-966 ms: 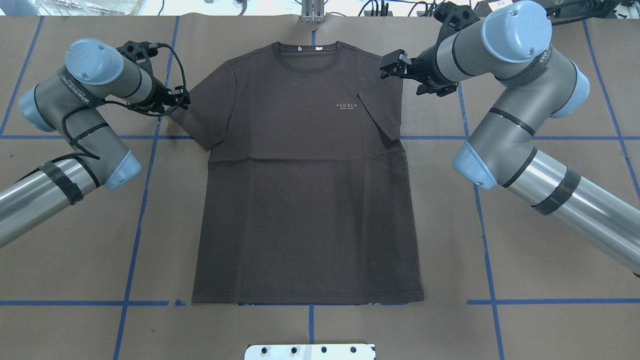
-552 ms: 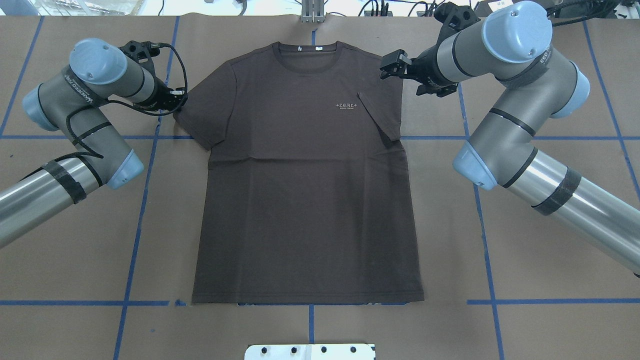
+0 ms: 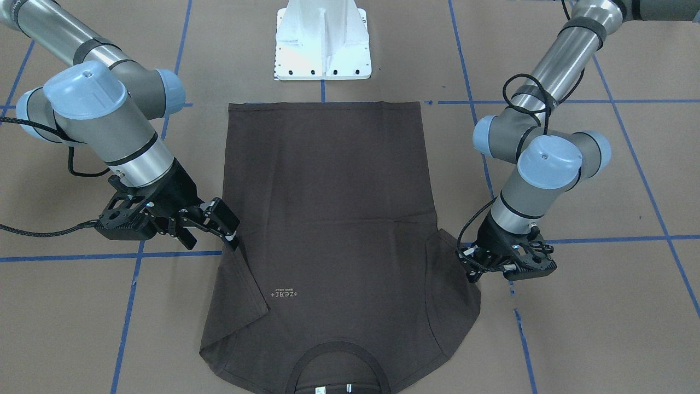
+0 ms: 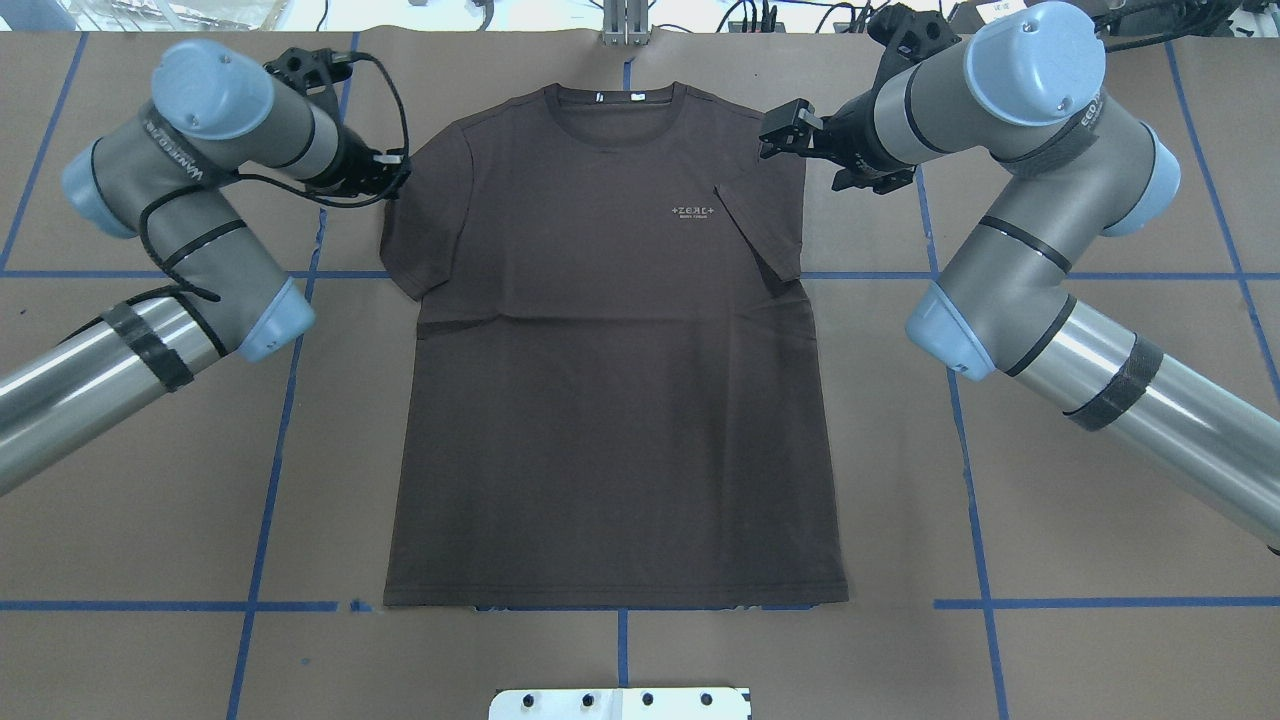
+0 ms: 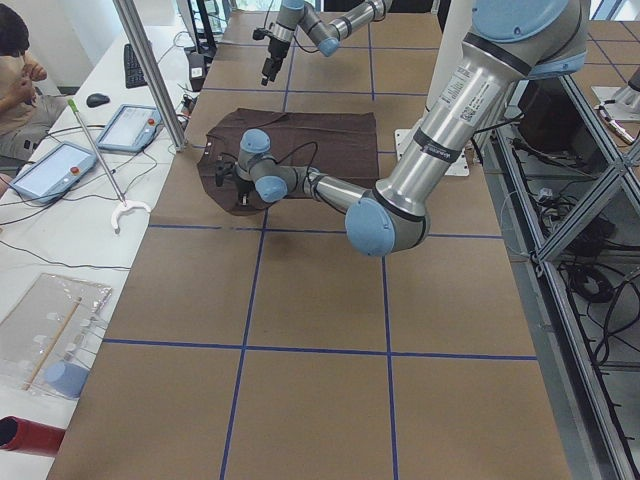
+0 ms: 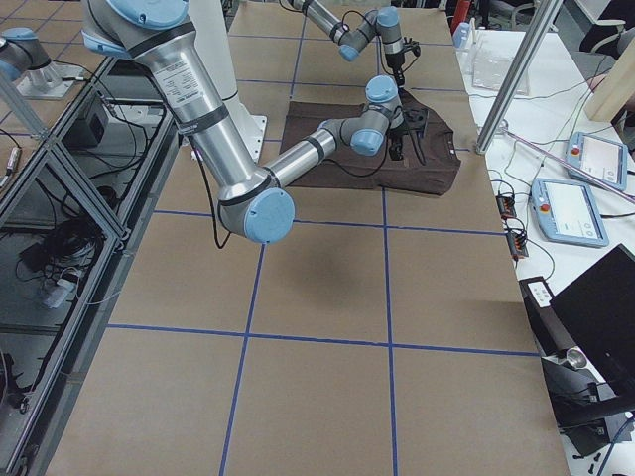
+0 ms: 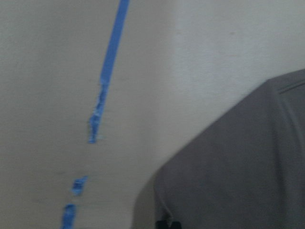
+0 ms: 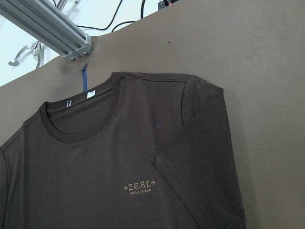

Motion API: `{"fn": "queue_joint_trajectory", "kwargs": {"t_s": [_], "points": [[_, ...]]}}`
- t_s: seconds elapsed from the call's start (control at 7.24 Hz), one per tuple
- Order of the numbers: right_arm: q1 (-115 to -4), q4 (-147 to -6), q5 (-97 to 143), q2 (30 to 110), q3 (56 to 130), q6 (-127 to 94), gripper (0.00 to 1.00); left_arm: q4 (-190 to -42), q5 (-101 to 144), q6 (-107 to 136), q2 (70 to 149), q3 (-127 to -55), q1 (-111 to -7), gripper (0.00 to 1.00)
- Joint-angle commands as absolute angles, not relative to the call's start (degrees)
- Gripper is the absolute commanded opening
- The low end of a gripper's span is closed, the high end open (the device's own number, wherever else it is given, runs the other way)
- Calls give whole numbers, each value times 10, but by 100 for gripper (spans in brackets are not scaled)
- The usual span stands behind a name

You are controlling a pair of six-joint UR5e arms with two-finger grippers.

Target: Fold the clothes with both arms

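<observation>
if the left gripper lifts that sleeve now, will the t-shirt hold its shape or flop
Likely floppy: the T-shirt lies limp, one sleeve folded flat over its chest. Probably light and thin; it may slide on the smooth paper.

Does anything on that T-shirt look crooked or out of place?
The T-shirt lies uneven: one sleeve is folded in over the chest near the right gripper, the other sleeve sticks out by the left gripper.

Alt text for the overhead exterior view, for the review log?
A dark T-shirt lies flat on a brown table, one sleeve folded in. The left gripper is at the other sleeve; the right gripper is by the folded shoulder.
</observation>
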State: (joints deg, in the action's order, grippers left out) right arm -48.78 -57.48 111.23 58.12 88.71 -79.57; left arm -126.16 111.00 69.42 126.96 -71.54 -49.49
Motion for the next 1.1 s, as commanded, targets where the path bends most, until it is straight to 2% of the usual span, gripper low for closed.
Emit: {"fn": "queue_joint_trajectory", "kwargs": {"t_s": [0.0, 0.28, 0.41, 0.55, 0.83, 0.97], "points": [[-488, -575, 1113, 584, 886, -792, 100, -1238, 1111, 758, 1334, -706, -453, 0], [-488, -575, 1112, 589, 882, -791, 100, -1246, 1063, 771, 1383, -623, -434, 0], [-486, -575, 1111, 588, 882, -792, 100, -1250, 1053, 780, 1389, -622, -432, 28], [-483, -575, 1111, 587, 881, -794, 100, -1249, 1053, 800, 1391, -648, -431, 99], [-454, -580, 1106, 590, 899, -859, 100, -1243, 1055, 890, 1328, -810, -391, 100], [-407, -599, 1097, 633, 969, -934, 100, -1241, 1060, 891, 1271, -910, -375, 99]]}}
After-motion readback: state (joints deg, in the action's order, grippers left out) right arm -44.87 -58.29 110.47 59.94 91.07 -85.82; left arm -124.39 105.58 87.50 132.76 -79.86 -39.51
